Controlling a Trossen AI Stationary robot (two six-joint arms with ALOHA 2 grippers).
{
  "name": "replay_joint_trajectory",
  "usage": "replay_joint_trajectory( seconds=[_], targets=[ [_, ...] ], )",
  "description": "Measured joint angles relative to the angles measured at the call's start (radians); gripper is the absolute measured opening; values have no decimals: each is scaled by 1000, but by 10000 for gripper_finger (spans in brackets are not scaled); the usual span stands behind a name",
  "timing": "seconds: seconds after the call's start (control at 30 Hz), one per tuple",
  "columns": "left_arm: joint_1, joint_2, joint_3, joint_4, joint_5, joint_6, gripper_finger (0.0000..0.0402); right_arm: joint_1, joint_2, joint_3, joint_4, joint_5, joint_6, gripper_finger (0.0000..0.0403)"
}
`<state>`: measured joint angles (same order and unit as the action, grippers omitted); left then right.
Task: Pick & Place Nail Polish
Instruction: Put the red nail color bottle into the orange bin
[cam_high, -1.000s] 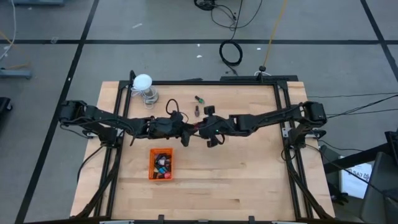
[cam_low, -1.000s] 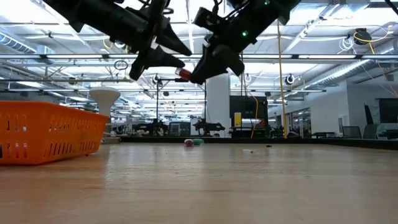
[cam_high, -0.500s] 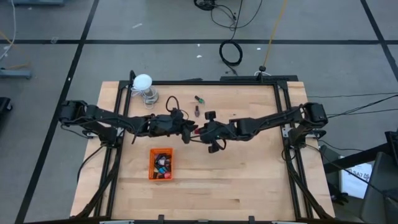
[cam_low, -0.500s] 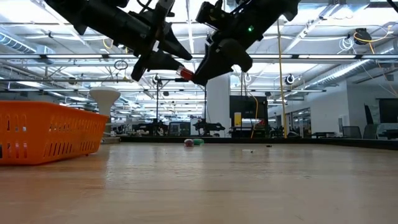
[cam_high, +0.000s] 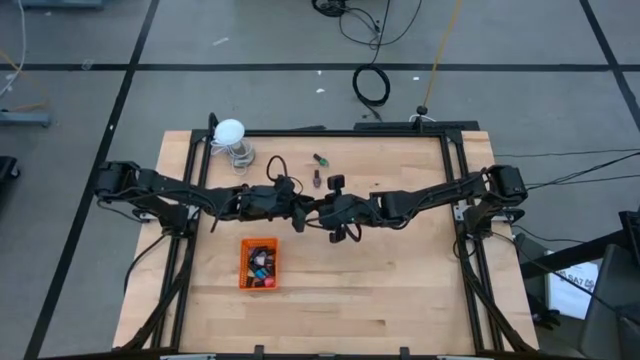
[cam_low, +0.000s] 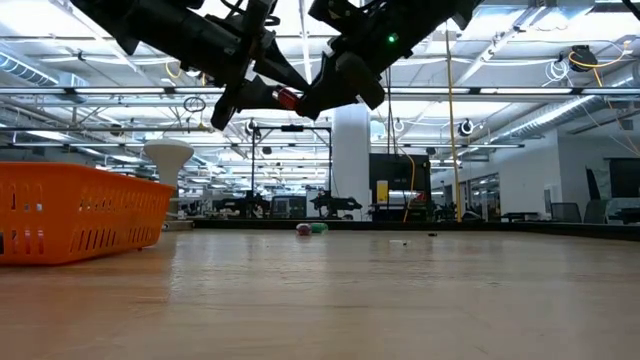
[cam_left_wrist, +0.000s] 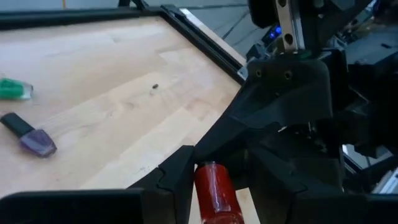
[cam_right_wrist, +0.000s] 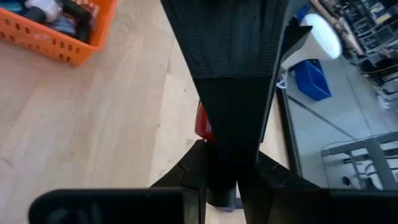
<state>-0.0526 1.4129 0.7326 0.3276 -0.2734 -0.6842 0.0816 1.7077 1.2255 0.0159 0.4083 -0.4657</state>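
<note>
A red nail polish bottle (cam_left_wrist: 214, 194) hangs high over the table's middle, between my two grippers, which meet tip to tip. My left gripper (cam_high: 300, 210) reaches in from the table's left and is part open around the bottle. My right gripper (cam_high: 328, 210) reaches in from the right and is shut on the same bottle's other end. In the low view the red bottle (cam_low: 289, 97) shows between the two sets of dark fingers. A green bottle (cam_left_wrist: 13, 89) and a purple bottle (cam_left_wrist: 30, 135) lie on their sides on the far part of the table. My left gripper has the red glass body (cam_left_wrist: 216, 202) between its two part-open fingers, coming from the table's left and slanting slightly down. The bottle lies along the fingers, its other end pointing at the right gripper, lifted clear of the table. My right gripper has its two fingers on the bottle's dark cap end (cam_right_wrist: 221, 190), coming from the table's right and slanting slightly down. The left gripper's fingers (cam_right_wrist: 233, 81) cover most of the bottle in the right wrist view, and only a red sliver (cam_right_wrist: 201, 122) shows.
An orange tray (cam_high: 244, 270) with several small bottles stands near the table's left front. A white ball on a clear stand (cam_high: 231, 133) sits at the far left corner. A black frame rail runs around the tabletop.
My right gripper has edged toward the left gripper and tipped a little. In the low view the red bottle sits slightly higher between the two grippers than a second ago. Only my right gripper stays shut on it.
</note>
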Motion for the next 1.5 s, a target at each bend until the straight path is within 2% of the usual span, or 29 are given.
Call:
replay_joint_trajectory(
  seconds=[0.17, 0.33, 0.5, 0.73, 0.8, 0.93, 1.03, 1.1, 1.2, 1.33, 1.43, 1.5],
  targets=[
    [-1, 0, 0, 2, -16, 6, 134, 0, 0, 0, 6, 19, -3, 47],
    [0, 0, 0, 3, -17, 6, 134, 15, 0, 0, 26, 115, -19, 47],
    [-1, 0, 0, 5, -5, 4, 134, 39, 0, 0, 42, 167, -47, 47],
    [-1, 0, 0, 8, -5, 31, 130, 41, 0, 0, 48, 170, -48, 47],
    [-1, 0, 0, 7, -1, 35, 114, 41, 0, 0, 48, 169, -47, 47],
    [6, -1, 0, 1, 8, 72, 49, 44, 0, 0, 46, 174, -43, 47],
    [9, 0, 0, 1, 10, 111, 51, 46, 0, 0, 34, 170, 10, 47],
    [15, 0, 0, -3, 28, 136, 50, 48, 0, 0, 4, 164, 90, 67],
    [21, -26, -3, -75, 25, 175, 50, 57, -6, 4, -94, 165, 206, 132],
    [25, -87, -2, -166, -60, 194, 51, 70, -54, -13, -219, 167, 328, 207],
    [21, -144, -2, -259, -85, 206, 50, 81, -127, -84, -233, 167, 386, 237],
    [1, -179, -2, -319, -86, 212, 50, 81, -185, -144, -173, 168, 409, 246]
  ],
)
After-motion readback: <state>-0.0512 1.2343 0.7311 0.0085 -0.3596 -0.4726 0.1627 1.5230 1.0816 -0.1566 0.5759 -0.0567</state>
